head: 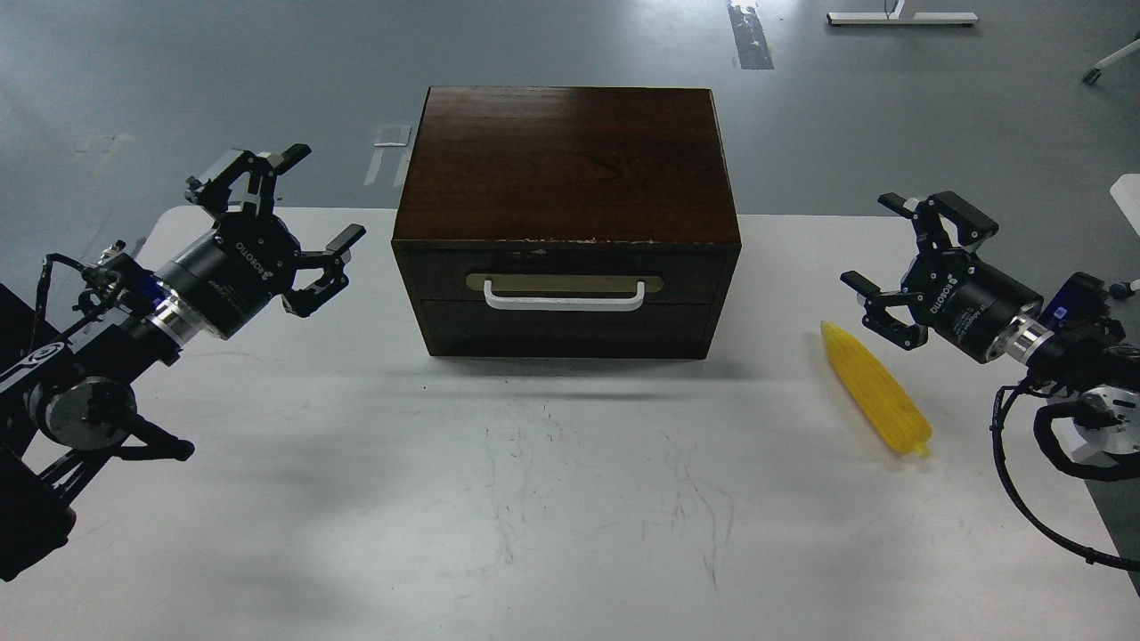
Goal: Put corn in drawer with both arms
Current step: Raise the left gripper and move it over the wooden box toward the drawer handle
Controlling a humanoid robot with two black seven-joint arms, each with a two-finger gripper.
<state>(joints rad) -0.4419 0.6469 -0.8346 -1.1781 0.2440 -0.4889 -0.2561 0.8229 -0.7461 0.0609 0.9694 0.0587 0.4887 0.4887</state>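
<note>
The yellow corn (875, 389) lies on the white table at the right, its pointed end toward the back. A dark brown wooden box (567, 160) stands at the table's back middle. Its drawer (565, 267) is pushed in, and a white bar handle (564, 295) sits on a tan plate. My right gripper (879, 244) hovers open just right of and above the corn, with nothing between its fingers. Left of the box, my left gripper (319, 196) is open and empty, about level with the drawer front.
The white table (534, 499) carries faint scuff marks in front of the box. Grey floor lies behind, with a white frame base (901, 16) at the far back right. Black cables (1033, 499) hang off my right arm near the table's right edge.
</note>
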